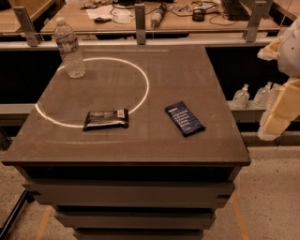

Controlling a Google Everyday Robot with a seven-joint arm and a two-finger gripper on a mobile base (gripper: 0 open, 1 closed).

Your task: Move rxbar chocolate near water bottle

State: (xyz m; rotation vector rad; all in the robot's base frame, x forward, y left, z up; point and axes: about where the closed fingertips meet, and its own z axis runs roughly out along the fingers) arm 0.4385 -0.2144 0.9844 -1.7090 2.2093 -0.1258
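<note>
The rxbar chocolate [106, 119], a flat black wrapper with a white patch at its right end, lies on the dark table [187, 70] near the front left, on the edge of a bright ring of light. The water bottle [69, 48], clear with a white cap and a white-red label, stands upright at the table's back left corner. My gripper [275, 115], pale yellow and white, hangs at the right edge of the camera view, beyond the table's right side and far from the bar.
A dark blue bar wrapper [184, 118] lies on the table right of the black bar. Small clear pump bottles [241, 97] stand on a low shelf behind the table's right side. A cluttered workbench [140, 11] with metal posts runs along the back.
</note>
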